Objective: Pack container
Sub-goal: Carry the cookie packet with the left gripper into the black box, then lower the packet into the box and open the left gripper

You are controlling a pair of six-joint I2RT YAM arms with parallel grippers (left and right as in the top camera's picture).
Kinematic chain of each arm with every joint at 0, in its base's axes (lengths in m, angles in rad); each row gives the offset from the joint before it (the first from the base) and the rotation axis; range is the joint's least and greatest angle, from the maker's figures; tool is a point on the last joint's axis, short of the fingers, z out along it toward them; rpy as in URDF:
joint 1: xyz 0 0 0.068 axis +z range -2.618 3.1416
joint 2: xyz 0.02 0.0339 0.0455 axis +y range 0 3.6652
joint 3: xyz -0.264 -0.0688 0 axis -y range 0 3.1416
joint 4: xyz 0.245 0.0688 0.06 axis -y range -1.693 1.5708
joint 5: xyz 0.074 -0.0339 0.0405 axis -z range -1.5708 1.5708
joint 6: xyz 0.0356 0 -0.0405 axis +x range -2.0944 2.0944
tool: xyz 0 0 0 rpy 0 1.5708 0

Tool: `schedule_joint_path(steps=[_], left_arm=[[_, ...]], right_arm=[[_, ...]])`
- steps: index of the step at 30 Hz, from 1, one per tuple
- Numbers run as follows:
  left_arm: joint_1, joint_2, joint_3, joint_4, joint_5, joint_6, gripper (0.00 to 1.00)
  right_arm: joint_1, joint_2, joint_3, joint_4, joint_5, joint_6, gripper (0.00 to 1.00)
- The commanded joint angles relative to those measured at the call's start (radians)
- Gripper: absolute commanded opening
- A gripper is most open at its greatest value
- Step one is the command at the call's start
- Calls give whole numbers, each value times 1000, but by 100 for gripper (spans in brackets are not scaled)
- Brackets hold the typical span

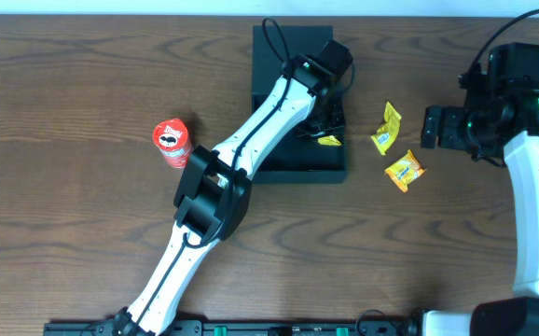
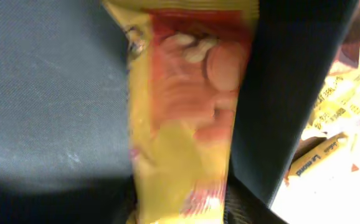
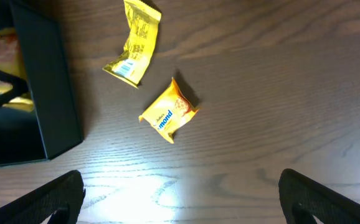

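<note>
The dark teal container [image 1: 279, 56] stands open at the table's back middle. My left gripper [image 1: 325, 131] reaches into its right side, about midway between front and back, and is shut on a yellow-orange snack packet [image 2: 186, 112], which hangs over the container floor [image 2: 43, 81]. The same packet shows in the overhead view [image 1: 329, 141]. Two more yellow packets lie on the table right of the container: one crumpled [image 1: 387, 128] [image 3: 133, 46], one squarer [image 1: 405, 171] [image 3: 169, 111]. My right gripper [image 3: 180, 199] is open and empty above the table, right of these packets. The container's wall [image 3: 49, 93] shows in the right wrist view.
A red can [image 1: 172, 142] lies on the table left of the container, close to the left arm's elbow. The left arm stretches diagonally across the container from the front left. The table is dark wood grain.
</note>
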State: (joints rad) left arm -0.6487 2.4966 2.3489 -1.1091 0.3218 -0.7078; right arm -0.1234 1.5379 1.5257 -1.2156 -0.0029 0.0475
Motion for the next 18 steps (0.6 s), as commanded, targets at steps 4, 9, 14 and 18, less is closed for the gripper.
schedule_joint_path(steps=[4, 9, 14, 18], left_arm=[[2, -13, 2, 0, -18, -11, 50], [2, -13, 2, -1, -19, -10, 50], [2, -13, 2, -9, -20, -10, 49], [2, -13, 2, -68, -111, -11, 49]], right_arm=[[-7, -2, 17, -3, 2, -11, 99], [-7, -2, 17, -3, 2, -11, 99], [-7, -2, 17, -3, 2, -11, 99], [-7, -2, 17, -3, 2, -11, 99]])
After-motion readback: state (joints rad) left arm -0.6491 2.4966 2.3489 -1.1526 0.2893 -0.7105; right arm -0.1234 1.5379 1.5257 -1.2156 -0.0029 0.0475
